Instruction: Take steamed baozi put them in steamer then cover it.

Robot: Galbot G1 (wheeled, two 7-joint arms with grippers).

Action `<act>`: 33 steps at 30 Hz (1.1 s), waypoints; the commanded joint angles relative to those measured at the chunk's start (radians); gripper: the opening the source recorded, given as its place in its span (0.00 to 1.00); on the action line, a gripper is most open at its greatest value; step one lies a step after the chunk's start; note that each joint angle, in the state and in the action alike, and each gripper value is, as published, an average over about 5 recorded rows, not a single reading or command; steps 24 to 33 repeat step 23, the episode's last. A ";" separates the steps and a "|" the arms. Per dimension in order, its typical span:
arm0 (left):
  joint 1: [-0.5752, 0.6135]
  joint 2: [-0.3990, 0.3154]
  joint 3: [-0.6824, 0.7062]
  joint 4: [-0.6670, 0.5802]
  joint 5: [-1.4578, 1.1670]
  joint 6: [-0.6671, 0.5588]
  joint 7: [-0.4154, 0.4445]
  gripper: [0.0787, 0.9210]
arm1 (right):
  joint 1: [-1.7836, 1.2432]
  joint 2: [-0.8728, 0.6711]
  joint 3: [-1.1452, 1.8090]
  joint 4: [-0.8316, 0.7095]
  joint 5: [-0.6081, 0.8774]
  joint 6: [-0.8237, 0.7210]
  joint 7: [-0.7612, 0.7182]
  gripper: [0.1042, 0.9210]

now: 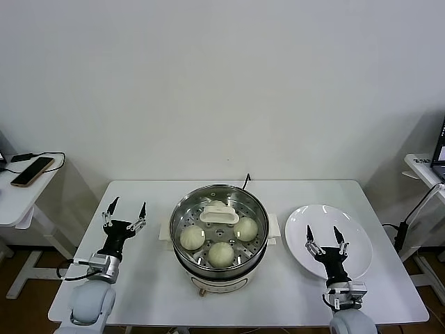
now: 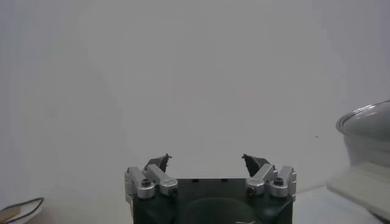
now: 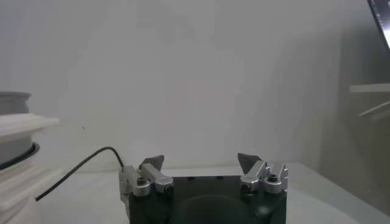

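The steamer (image 1: 186, 267) stands at the table's centre. Three cream-white baozi (image 1: 192, 237) (image 1: 221, 254) (image 1: 246, 228) lie on its perforated tray; a fourth (image 1: 217, 204) is partly hidden behind the white handle (image 1: 219, 216) of the clear glass lid, which rests on the pot. My left gripper (image 1: 128, 209) is open and empty, left of the steamer. My right gripper (image 1: 322, 233) is open and empty over the white plate (image 1: 356, 240). The left wrist view shows the open left gripper (image 2: 207, 159) and the lidded pot (image 2: 368, 131). The right wrist view shows the open right gripper (image 3: 201, 159) and the pot's side (image 3: 15, 143).
The plate on the right holds nothing. A black cable (image 3: 79, 167) runs from behind the steamer. A side table with a phone (image 1: 31, 170) stands at the far left, and another desk (image 1: 425, 167) at the far right. A white wall is behind.
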 commanded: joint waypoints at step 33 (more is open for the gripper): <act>0.076 -0.001 -0.028 -0.014 -0.024 -0.037 0.010 0.88 | -0.001 0.013 0.005 0.003 -0.012 -0.024 0.005 0.88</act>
